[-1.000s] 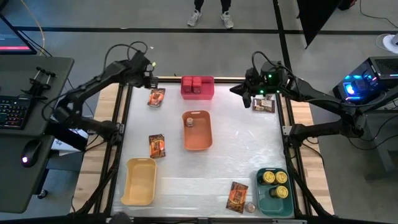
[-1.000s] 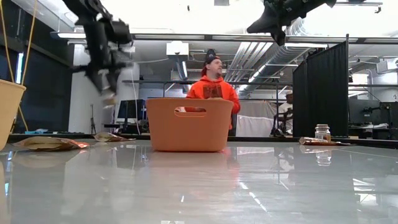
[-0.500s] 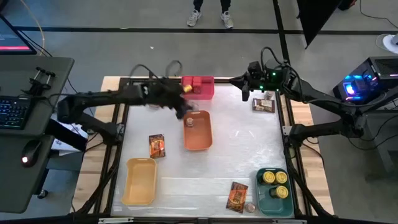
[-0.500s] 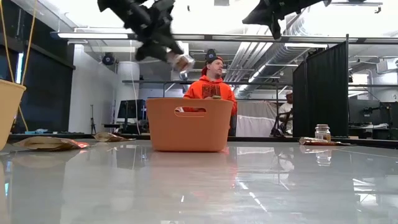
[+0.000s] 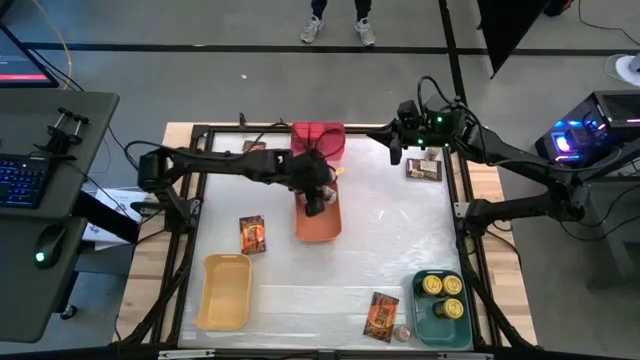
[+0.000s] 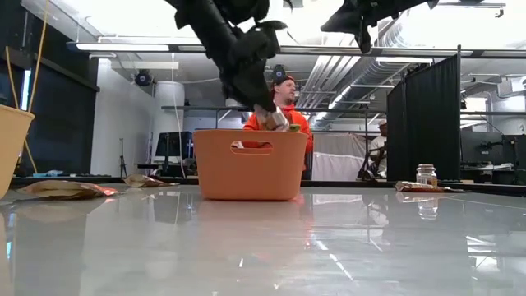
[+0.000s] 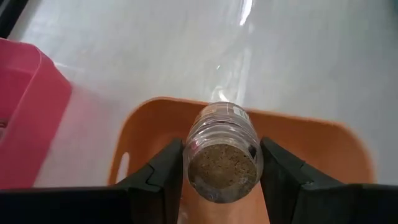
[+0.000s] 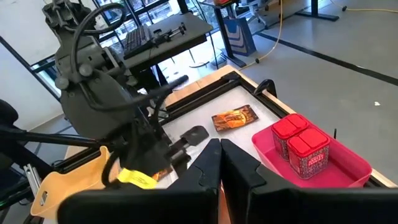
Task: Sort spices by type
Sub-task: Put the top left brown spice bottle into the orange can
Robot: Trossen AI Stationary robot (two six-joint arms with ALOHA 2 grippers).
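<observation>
Pinching a jar (image 7: 222, 151) over orange bin (image 7: 323, 137), left fingers (image 7: 163, 171) grip its sides; right's pressed together, apparently.

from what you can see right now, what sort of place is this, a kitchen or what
Not a kitchen: most likely a robotics lab or workshop. The table sits in a metal frame on a bare floor, a desk with a keyboard stands beside it, and the low view shows exposed ceiling ducts and a black partition.

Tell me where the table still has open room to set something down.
The widest bare stretch lies right of the orange bin, running down toward the teal bin. Another lies between the yellow bin and a packet. It is crowded at the far edge, where the left gripper holds a jar by the pink bin.
</observation>
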